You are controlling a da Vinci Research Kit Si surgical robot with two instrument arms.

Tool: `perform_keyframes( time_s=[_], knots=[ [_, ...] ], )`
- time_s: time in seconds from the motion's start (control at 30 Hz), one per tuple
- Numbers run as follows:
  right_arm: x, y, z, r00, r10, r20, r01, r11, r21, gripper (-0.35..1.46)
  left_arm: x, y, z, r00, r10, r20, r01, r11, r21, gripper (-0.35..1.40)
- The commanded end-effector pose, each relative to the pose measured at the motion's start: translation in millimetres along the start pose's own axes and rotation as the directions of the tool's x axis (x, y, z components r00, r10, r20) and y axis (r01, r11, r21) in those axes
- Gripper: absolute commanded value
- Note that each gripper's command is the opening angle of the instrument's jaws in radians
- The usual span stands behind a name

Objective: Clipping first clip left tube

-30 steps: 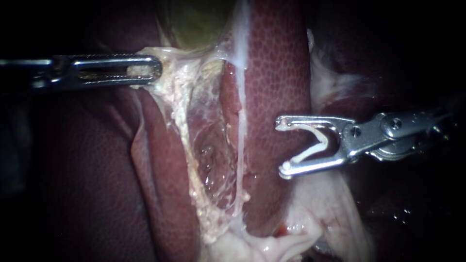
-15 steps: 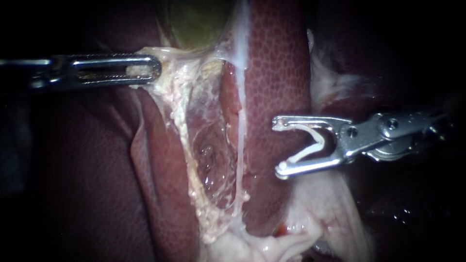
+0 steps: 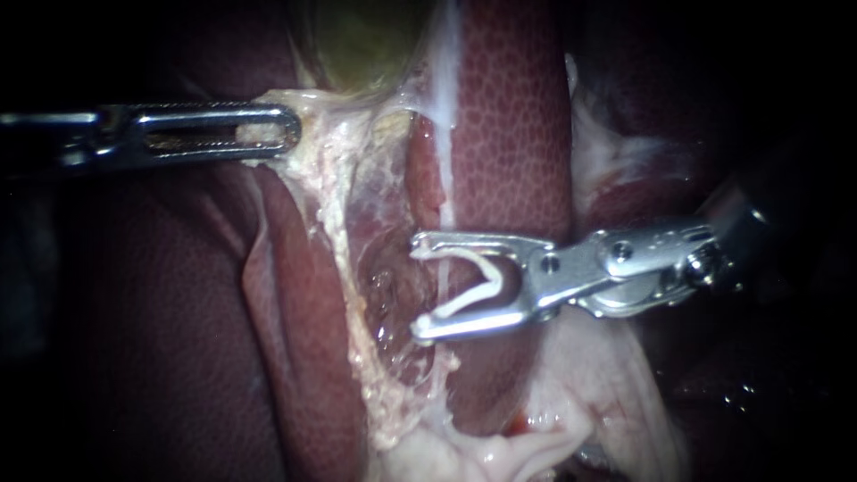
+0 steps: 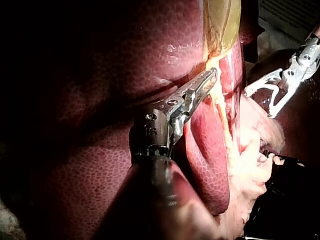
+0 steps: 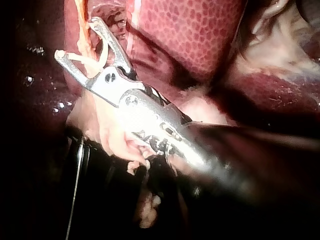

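The left tube (image 3: 337, 234) is a lumpy yellowish-white strand running down from the gallbladder's neck. A thin white right tube (image 3: 444, 201) runs beside it, with a window of bared tissue between them. My left instrument (image 3: 284, 132) is shut on whitish tissue at the gallbladder's neck and holds it to the left; in the left wrist view it (image 4: 212, 76) grips the same tissue. My right instrument (image 3: 418, 287) carries an open white clip (image 3: 460, 303) between wide-standing jaws. Its jaws pass in front of the thin right tube, tips over the window, short of the left tube. The right wrist view shows the right instrument (image 5: 77, 37) with the clip (image 5: 85, 60).
The greenish gallbladder (image 3: 357, 40) lies at the top. Dark red liver (image 3: 509, 116) flanks the tubes on both sides. Pale fatty tissue (image 3: 500, 451) bunches below the tubes. My right instrument (image 4: 260, 102) also shows in the left wrist view, beyond the left instrument's jaws.
My right instrument has moved left with the clip, from over the liver to in front of the thin right tube. The left instrument holds its grip unmoved.
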Motion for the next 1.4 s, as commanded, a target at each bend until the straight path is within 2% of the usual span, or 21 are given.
perform_keyframes(
  time_s=[0.03, 0.27, 0.47, 1.4],
  knots=[
    [-0.4, 0.2, 0.5, 1.0, 0.004, 0.004, -0.004, 1.0, -0.003, 0.6, 0.0, 0.0, 0.0, 1.0, 0.0, 0.0, 0.0, 1.0, 0.0, -0.35],
    [-2.3, 1.0, 2.6, 1.0, 0.019, 0.016, -0.019, 1.0, 0.006, 0.6, 0.0, -0.1, 0.0, 1.0, 0.0, 0.0, 0.0, 1.0, -0.001, -0.35],
    [-3.3, 1.3, 3.8, 1.0, 0.025, 0.019, -0.025, 1.0, 0.011, 0.6, 0.0, -0.2, 0.0, 1.0, 0.0, 0.0, 0.0, 1.0, -0.001, -0.35],
    [-5.5, 1.5, 7.5, 0.998, 0.046, 0.038, -0.048, 0.997, 0.058, 0.6, 0.1, -0.4, 0.2, 1.0, 0.001, 0.002, -0.001, 1.0, -0.007, -0.35]
  ],
)
